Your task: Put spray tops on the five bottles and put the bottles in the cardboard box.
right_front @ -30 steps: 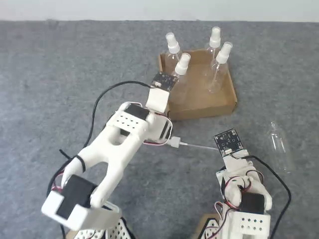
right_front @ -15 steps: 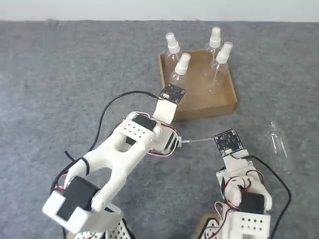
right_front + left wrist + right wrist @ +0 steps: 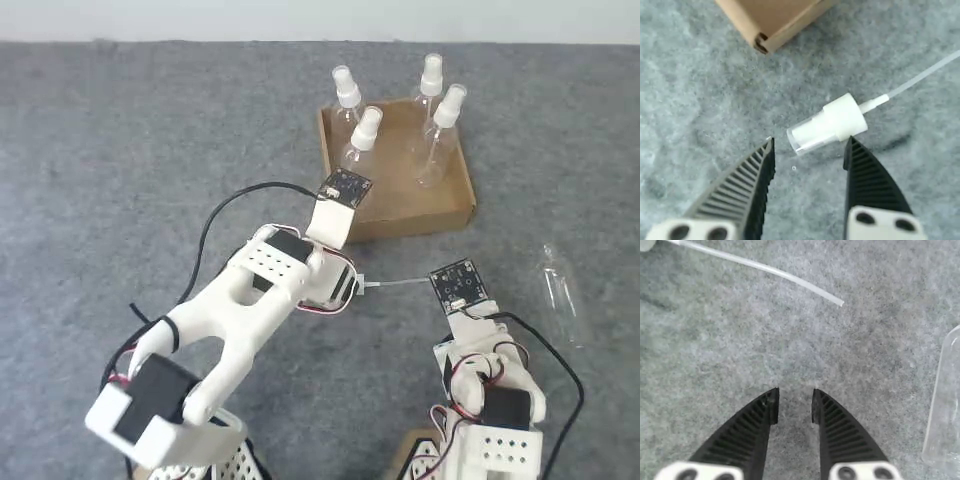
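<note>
A loose white spray top (image 3: 827,125) lies on its side on the grey carpet, its thin tube (image 3: 400,282) trailing toward the right arm. My left gripper (image 3: 810,148) is open just above it, one finger on each side of the cap, not touching. The uncapped clear bottle (image 3: 558,290) lies on the carpet at the far right, also seen as bottle (image 3: 944,405). My right gripper (image 3: 793,397) hovers over bare carpet with its fingers slightly apart and nothing between them; the tube's end (image 3: 839,302) lies beyond its tips. The cardboard box (image 3: 462,205) holds several bottles with spray tops.
The box corner (image 3: 762,42) lies just beyond the left gripper. The left arm (image 3: 260,300) stretches across the middle of the carpet. Its black cable (image 3: 215,225) loops to the left. The right arm's base (image 3: 490,410) sits at the near edge.
The left arm drew back from the box's front edge and came over the spray top, then held still. The right arm has not moved.
</note>
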`<state>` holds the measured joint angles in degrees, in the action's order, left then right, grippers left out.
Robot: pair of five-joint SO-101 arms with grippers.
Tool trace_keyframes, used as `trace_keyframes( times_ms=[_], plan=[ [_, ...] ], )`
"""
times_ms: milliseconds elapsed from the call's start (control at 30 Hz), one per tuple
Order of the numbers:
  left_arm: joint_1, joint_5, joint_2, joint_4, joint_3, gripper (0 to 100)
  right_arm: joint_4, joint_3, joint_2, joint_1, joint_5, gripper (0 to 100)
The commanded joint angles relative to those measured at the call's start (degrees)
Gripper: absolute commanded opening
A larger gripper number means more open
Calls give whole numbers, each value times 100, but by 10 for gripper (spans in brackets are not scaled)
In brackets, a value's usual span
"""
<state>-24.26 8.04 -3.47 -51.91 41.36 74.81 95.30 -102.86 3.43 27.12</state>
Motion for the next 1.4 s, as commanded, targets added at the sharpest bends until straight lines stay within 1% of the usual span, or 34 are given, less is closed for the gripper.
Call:
trace_keyframes(
  times_ms=[0, 867, 967, 1067, 1233, 1367],
  plan=[
    [-26, 62, -352, 114, -48, 210, 31, 114, -48, -4, -35, 68],
    [26, 26, -369, 62, -75, 210, 31, 114, -48, -4, -35, 68],
    [44, 26, -369, -264, -277, 210, 31, 114, -48, -4, -35, 68],
    [273, 18, -360, -545, -549, 211, 31, 114, -48, -4, -35, 68],
    [642, 18, -343, -545, -866, 212, 31, 114, -48, -4, -35, 68],
    [510, 35, -299, -440, -1051, 272, 31, 114, -48, -4, -35, 68]
  ],
)
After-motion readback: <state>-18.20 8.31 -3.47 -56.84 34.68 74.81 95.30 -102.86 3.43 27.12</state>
